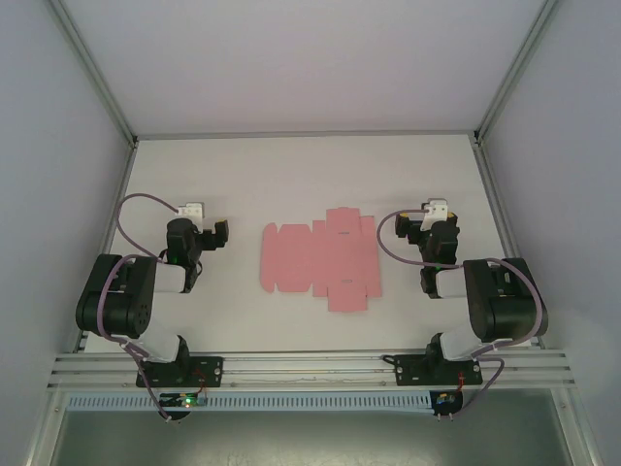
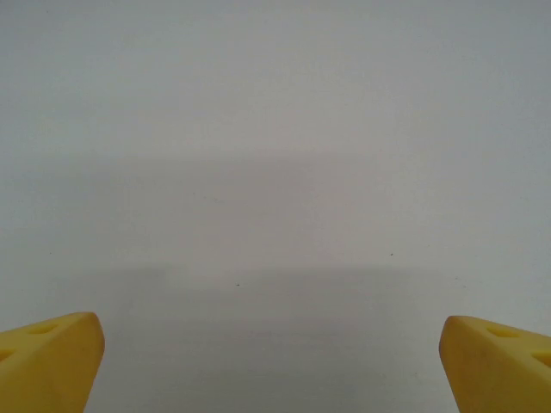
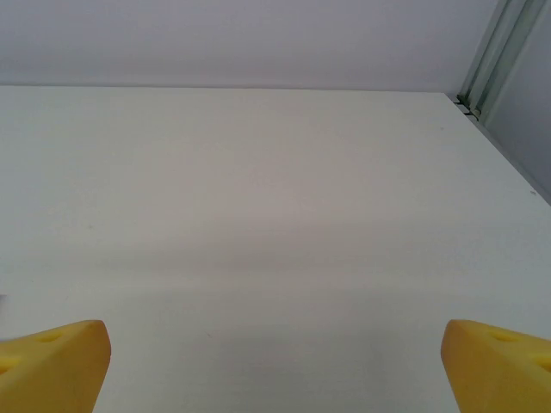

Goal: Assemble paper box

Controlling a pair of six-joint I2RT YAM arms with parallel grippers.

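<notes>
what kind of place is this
Probably a robot lab test cell: a white table enclosed by plain walls, the left arm and right arm on an aluminium rail, a flat pink paper box between them.

The white table (image 1: 291, 175) carries one thing — the paper box (image 1: 318, 257), a flat pink sheet lying mid-table.

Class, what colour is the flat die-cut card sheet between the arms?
The card sheet is plain pink; top external view.

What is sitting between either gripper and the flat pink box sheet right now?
Nothing visible. The paper box lies flat mid-table. The left gripper and right gripper, both open, flank it, with just white table surface across each gap.
</notes>
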